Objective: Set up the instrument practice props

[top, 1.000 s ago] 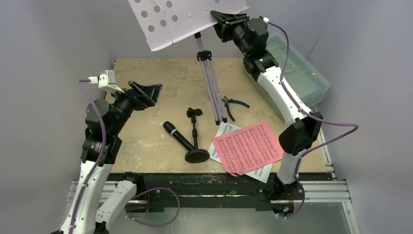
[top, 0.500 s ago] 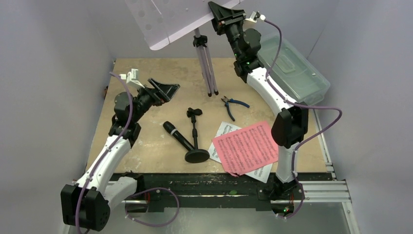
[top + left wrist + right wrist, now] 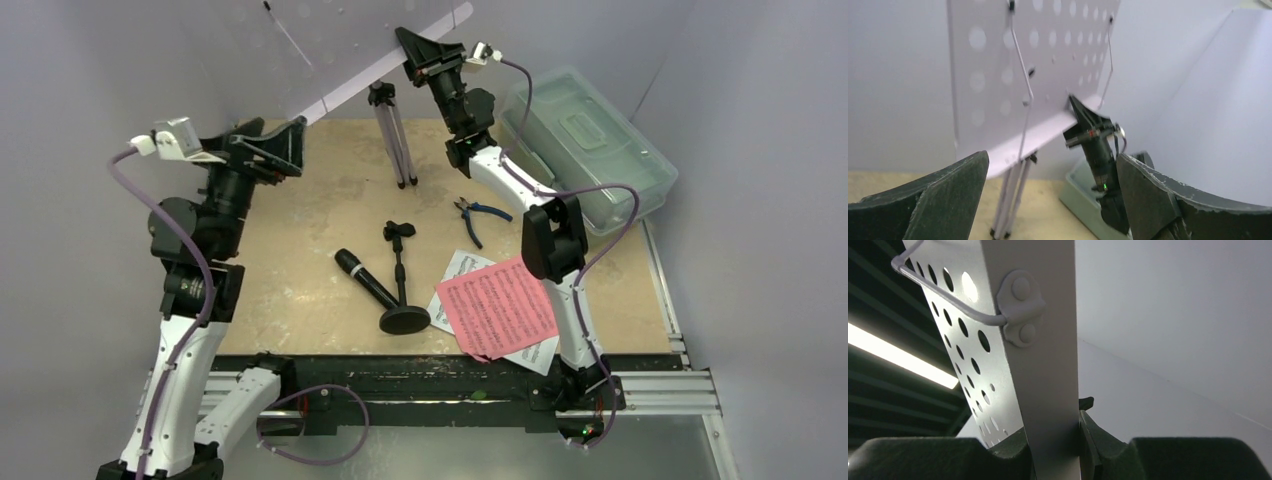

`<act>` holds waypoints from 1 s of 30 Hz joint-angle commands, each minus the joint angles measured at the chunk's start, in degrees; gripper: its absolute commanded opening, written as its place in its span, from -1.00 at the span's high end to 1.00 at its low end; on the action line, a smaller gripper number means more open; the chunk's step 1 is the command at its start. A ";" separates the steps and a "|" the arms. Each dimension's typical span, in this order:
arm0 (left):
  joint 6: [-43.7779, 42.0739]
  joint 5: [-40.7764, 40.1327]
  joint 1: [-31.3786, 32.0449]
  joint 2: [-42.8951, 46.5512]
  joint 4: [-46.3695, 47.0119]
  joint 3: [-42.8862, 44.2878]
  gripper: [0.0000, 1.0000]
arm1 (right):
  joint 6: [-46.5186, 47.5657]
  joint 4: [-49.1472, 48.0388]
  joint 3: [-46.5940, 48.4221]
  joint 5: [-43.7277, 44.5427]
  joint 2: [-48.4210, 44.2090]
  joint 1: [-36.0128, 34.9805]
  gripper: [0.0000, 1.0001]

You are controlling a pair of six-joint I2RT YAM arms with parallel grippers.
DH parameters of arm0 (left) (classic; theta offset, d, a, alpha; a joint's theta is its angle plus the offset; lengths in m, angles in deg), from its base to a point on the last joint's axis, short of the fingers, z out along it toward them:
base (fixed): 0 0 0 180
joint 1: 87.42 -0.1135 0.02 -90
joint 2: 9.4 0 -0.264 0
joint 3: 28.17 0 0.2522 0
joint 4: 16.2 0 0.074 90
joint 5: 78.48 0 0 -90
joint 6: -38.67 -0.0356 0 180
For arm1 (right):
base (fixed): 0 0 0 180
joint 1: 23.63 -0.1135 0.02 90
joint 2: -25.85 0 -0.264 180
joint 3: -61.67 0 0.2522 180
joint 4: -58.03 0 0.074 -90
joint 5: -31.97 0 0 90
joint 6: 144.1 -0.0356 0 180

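- Stand (image 3: pixel 395 140): at the far middle of the table (image 3: pixel 300 250), legs bunched together, not spread. The punched tray (image 3: pixel 370 60) is high and tilted.
- Right gripper (image 3: pixel 420 50): clamped on the tray's lower lip (image 3: pixel 1048 365), a little right of centre, as the right wrist view confirms.
- Left gripper (image 3: pixel 275 150): jaws wide apart, empty, raised near the tray's lower left corner and, judging by the left wrist view, clear of it.
- Handling, stand: judged light, thin sheet metal on slim legs, top-heavy and likely to tip until the legs are opened. The lip is a stiff hold. The wire page retainer (image 3: pixel 948 295) looks bendable and should be avoided.
- Mic (image 3: pixel 365 280): lying flat at mid-table, rigid, round and likely to roll. Take it across the body.
- Mic stand (image 3: pixel 402 290): on its side just beside the mic. The base looks weighty, so the rod is the hold.
- Sheets: pink (image 3: pixel 505 300) overlapping white (image 3: pixel 455 275) at the near edge; limp, flat and hard to pinch.
- Pliers (image 3: pixel 478 215) and box (image 3: pixel 585 150): not part of the set.
- Writing: printed notation on both sheets, too small to read. No brand or label is legible.
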 commanded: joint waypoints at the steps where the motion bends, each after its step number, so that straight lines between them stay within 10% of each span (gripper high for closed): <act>1: -8.00 -8.91 -0.31 -4.14 -4.61 6.90 -1.00 | -3.70 -27.17 6.29 2.44 -6.68 0.30 1.00; 5: -8.00 -14.80 -0.31 -9.82 -7.88 12.44 -1.00 | -4.79 -31.16 2.35 2.20 -7.05 0.47 1.00; 18: -5.99 5.12 -3.60 -23.63 -8.02 22.40 -1.00 | -10.45 -34.96 -10.84 5.08 -10.38 2.45 1.00; 30: -2.27 28.75 -6.11 -26.21 8.65 16.46 -0.47 | -14.78 -30.64 -17.71 2.06 -13.24 3.07 1.00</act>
